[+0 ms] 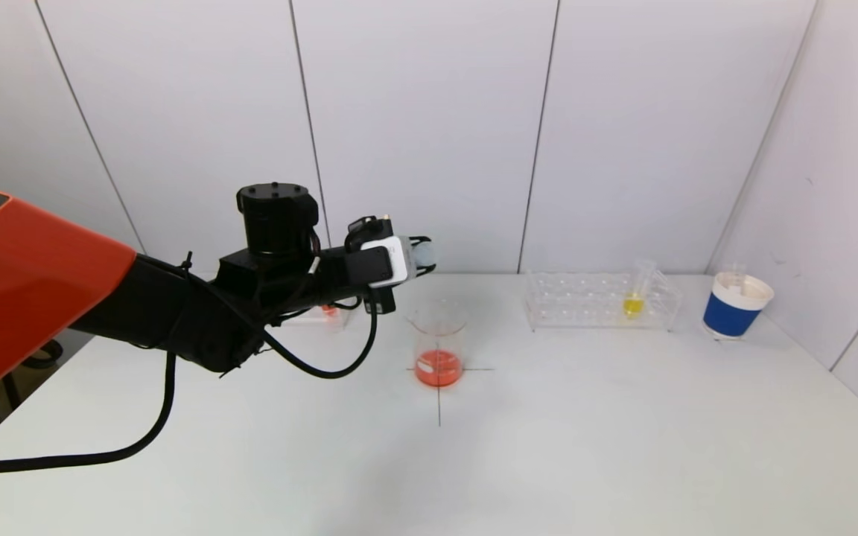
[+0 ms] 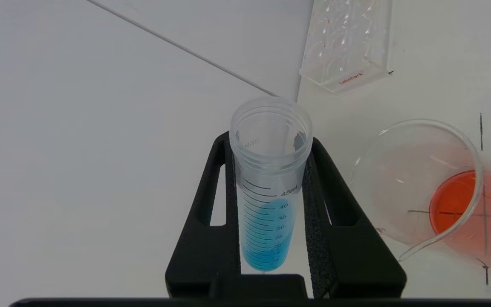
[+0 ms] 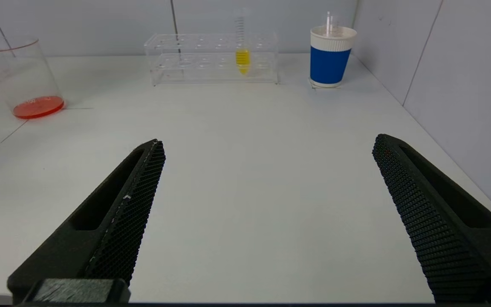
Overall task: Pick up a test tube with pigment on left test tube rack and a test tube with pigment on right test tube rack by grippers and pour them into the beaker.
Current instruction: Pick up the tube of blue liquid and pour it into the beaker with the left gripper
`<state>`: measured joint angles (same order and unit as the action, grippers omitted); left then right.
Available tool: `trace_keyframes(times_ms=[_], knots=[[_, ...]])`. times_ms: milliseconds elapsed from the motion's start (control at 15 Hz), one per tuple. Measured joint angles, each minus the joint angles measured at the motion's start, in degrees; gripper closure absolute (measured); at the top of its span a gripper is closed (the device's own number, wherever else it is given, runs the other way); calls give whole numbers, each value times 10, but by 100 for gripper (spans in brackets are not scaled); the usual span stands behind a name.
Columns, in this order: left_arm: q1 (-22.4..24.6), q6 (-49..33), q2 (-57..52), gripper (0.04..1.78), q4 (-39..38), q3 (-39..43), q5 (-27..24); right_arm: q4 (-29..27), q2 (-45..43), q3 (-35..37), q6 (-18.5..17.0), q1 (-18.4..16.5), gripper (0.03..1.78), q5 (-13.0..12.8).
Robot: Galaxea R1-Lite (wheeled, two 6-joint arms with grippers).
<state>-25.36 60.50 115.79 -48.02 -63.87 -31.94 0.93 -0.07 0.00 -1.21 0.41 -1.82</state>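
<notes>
Blue-pigment test tube (image 2: 270, 179) sits clamped in our left gripper (image 2: 271, 204), raised above the table (image 1: 548, 447) just beside the beaker (image 1: 439, 350) holding orange liquid. Our right gripper (image 3: 267, 213) hangs spread wide, empty, facing the right rack (image 3: 211, 57) with its yellow tube (image 3: 242, 55).
</notes>
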Motion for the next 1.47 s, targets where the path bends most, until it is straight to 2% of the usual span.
trace_keyframes(times_ms=[1467], knots=[[-7,129,33,138,-3,25,22,0,0,0,0,0,4,0]])
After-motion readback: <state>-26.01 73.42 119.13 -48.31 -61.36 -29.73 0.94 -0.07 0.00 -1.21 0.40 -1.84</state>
